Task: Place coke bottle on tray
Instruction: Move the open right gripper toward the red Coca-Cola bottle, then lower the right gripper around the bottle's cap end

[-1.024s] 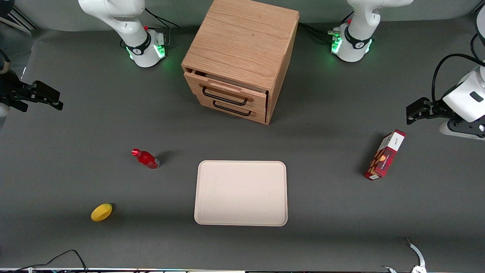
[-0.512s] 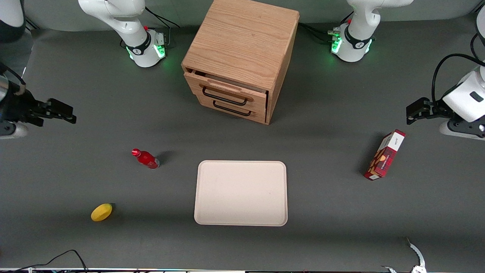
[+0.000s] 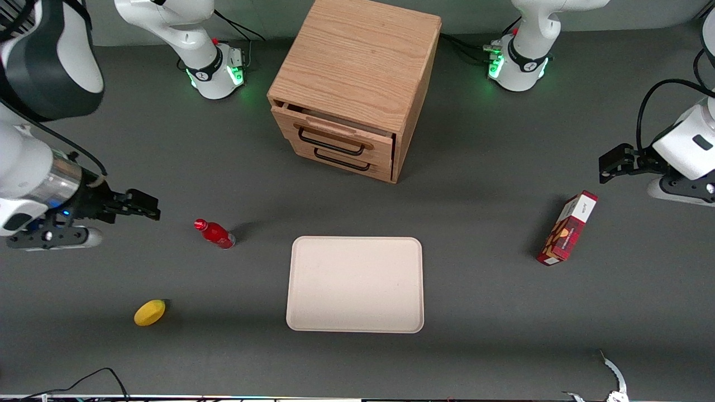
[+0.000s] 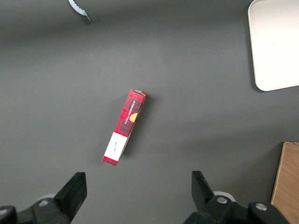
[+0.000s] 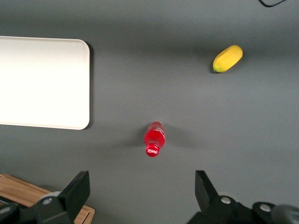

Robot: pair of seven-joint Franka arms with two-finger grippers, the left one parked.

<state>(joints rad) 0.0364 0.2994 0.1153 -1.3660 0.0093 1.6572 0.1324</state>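
Coke bottle [image 3: 215,234] stands upright on the dark grey surface [image 3: 480,290], beside the tray [image 3: 355,285] toward the working arm's end and apart from its rim; from the right wrist view the bottle [image 5: 154,138] is seen from above, red cap toward the camera, with bare surface between it and the tray [image 5: 42,81]. The gripper [image 3: 146,210] hangs above the surface near the bottle, farther toward the working arm's end and not touching it. Its fingers [image 5: 74,191] are spread wide and hold nothing (the bottle shows in the gap between them in the wrist view). A yellow lemon [image 3: 149,312] lies nearer the front camera than the bottle, well apart from it. The wooden drawer cabinet [image 3: 354,84] stands farther from the camera than the tray, its top drawer slightly ajar. A red-and-white carton [image 3: 567,228] stands toward the parked arm's end, well apart from the tray.
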